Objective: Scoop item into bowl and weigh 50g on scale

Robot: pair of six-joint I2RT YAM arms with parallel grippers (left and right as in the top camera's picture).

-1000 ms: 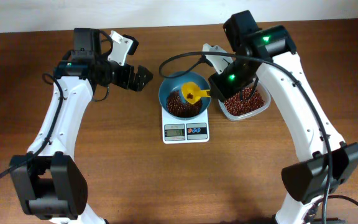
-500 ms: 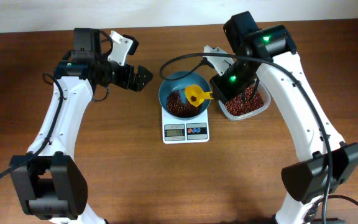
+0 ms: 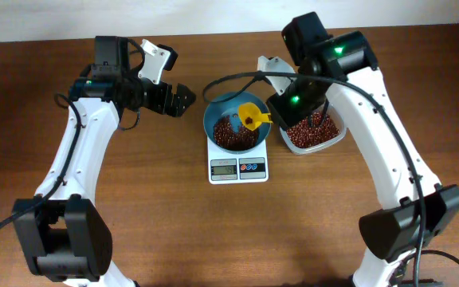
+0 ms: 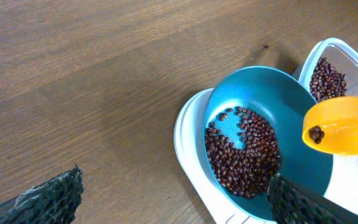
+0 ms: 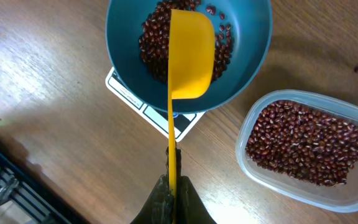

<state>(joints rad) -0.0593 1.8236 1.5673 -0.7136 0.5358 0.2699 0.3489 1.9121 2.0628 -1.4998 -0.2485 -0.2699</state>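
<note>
Holding a yellow scoop point(image 3: 250, 118) over the bowl point(image 3: 216, 112); bean container point(image 3: 335, 140) just beside.

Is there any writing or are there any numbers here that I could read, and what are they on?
No text here can be read.
The scale display: too small to read any digits.
The scale's buttons: any marks on them are too small to read.
The scoop, bowl and container: no writing seen.

Left arm point(image 3: 78, 151) and right arm point(image 3: 389, 151) had white links, black joints. Green lights point(image 3: 341, 50) glowed on the right arm's dark housings. Black cables point(image 3: 221, 77) looped loose. Fingers point(image 4: 48, 199) of the left pincer point(image 3: 180, 100) were black, cross-hatched.
</note>
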